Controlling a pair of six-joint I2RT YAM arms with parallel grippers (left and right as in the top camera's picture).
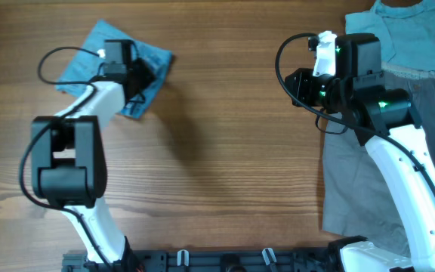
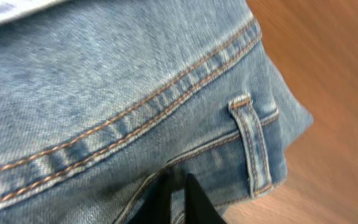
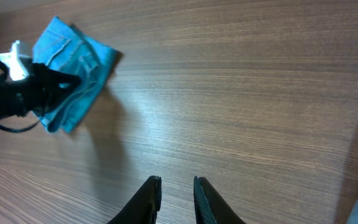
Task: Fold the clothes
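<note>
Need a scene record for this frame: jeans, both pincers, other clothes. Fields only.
jeans: light blue denim jeans, folded into a compact bundle on the wooden table, left arm's side
left pincer: down on the denim, fingers nearly together; grip unclear
right pincer: slightly open, empty, above bare wood
other clothes: grey trousers and pale teal shirt, right side

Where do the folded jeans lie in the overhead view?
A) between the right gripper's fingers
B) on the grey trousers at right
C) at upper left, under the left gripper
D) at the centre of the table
C: the jeans lie bundled at upper left, with the left gripper on them.
</note>
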